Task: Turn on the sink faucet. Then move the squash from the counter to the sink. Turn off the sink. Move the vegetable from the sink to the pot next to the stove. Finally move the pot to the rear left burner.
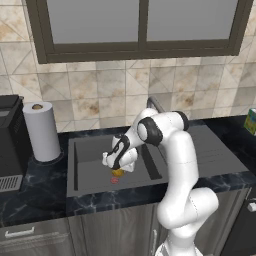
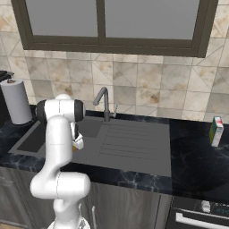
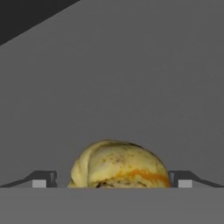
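A wide window (image 1: 138,25) with a dark brown frame and a centre post sits high in the wall, its panes a flat pale grey. Below it the wall is covered in beige and cream stone tiles (image 2: 147,85) (some cut on the diagonal, with rusty blotches). Grey wood-grain cabinet doors (image 1: 115,232) run along the bottom, and a drawer front (image 1: 30,235) at the left carries a pale bar handle. Light is even and soft.

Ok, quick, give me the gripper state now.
Gripper: open, jaws standing either side of the squash in the sink, not closed on it.
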Tool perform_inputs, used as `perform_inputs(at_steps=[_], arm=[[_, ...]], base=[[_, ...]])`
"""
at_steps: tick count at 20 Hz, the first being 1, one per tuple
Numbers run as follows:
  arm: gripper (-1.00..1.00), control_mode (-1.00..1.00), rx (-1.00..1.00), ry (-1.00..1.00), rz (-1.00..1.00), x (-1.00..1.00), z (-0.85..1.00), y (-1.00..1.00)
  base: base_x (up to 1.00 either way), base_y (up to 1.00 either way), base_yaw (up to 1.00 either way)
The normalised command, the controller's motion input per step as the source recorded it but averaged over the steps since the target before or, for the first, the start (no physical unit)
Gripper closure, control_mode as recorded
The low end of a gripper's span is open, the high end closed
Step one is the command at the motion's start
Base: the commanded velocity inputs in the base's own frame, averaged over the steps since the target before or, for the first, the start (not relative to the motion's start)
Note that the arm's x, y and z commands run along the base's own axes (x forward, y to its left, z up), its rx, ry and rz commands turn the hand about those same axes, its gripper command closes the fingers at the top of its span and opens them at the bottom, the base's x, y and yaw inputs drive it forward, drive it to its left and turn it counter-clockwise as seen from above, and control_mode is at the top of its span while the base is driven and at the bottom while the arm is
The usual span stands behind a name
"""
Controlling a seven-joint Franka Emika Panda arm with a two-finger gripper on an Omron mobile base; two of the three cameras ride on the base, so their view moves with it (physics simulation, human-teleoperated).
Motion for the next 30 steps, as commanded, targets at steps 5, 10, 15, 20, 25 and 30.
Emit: perform_inputs(at_steps=[5, 10, 15, 20, 25, 30], arm=[[-1.0, -1.0, 0.0, 0.0, -0.04, -0.16, -0.36, 0.03], [1.0, -1.0, 0.0, 0.0, -0.01, -0.14, -0.31, 0.17], [1.0, -1.0, 0.0, 0.0, 0.0, 0.0, 0.0, 0.0], [1.0, -1.0, 0.0, -0.01, 0.0, -0.03, 0.14, -0.01], [1.0, -1.0, 0.0, -0.01, 0.0, -0.12, 0.73, 0.0], [1.0, -1.0, 0.0, 0.0, 0.0, -0.21, 0.89, 0.0]], base=[[0.0, 0.0, 0.0], [0.0, 0.0, 0.0], [0.0, 0.0, 0.0], [0.0, 0.0, 0.0], [0.0, 0.0, 0.0], [0.0, 0.0, 0.0]])
